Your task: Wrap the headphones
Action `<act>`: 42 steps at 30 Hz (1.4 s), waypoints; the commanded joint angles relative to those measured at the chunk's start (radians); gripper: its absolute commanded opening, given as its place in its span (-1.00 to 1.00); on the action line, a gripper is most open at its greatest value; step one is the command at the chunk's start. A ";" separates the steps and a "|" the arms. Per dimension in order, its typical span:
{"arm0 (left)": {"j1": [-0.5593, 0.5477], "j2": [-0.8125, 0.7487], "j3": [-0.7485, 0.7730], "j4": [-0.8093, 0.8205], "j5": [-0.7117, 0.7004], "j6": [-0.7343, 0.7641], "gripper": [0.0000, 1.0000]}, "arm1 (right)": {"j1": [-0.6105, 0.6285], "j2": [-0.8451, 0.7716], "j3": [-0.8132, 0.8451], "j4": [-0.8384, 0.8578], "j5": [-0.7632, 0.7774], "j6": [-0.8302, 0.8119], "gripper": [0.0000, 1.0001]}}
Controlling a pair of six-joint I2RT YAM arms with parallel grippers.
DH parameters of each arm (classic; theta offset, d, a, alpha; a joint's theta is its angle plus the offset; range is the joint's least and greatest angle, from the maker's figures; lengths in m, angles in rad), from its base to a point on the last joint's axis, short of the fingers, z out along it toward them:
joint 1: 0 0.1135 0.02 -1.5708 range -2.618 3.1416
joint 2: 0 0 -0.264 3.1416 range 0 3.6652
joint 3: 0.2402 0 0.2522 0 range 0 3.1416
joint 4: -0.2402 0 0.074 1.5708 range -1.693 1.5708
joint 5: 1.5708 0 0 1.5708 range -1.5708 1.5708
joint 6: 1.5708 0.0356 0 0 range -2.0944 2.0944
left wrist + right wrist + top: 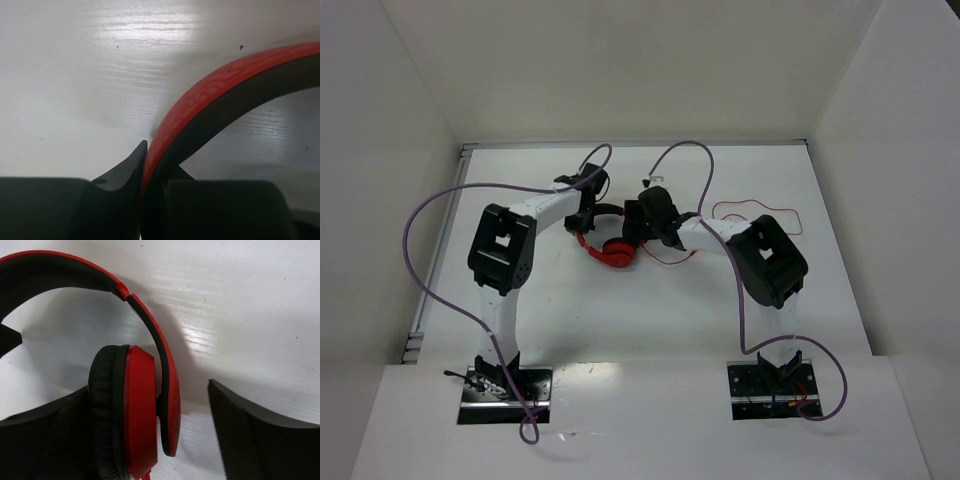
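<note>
The headphones point(608, 248) lay mid-bench point(650, 320), the headband's point(210, 95) crown toward the left hand point(152, 170) and the cups toward the right, so the long axis seemed to run roughly left to right. The left hand pinched the headband, and the right hand point(150, 390) stood spread around one ear cup point(135, 410). The thin cord point(752, 204) lay looped loose beside the right arm point(765, 260) and could snag there, or the smooth band might swivel in that narrow pinch.

White links point(550, 206) join boxy black joint housings point(502, 248); fingers point(260, 440) are black, cables point(406, 240) purple, base plates point(505, 385) black.
</note>
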 commanded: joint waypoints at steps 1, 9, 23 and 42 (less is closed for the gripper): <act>0.005 -0.091 -0.017 0.088 0.005 -0.023 -1.00 | -0.007 0.008 0.059 -0.020 0.007 -0.051 0.84; 0.005 -0.170 -0.071 0.169 0.005 -0.013 -1.00 | -0.016 -0.128 0.015 0.030 0.044 -0.039 1.00; 0.014 -0.288 -0.070 0.215 -0.004 -0.017 -1.00 | -0.026 -0.518 -0.318 0.221 0.150 -0.070 1.00; 0.060 -0.575 -0.114 0.142 0.378 -0.277 -1.00 | -0.065 -0.919 -0.742 0.563 -0.005 -0.243 1.00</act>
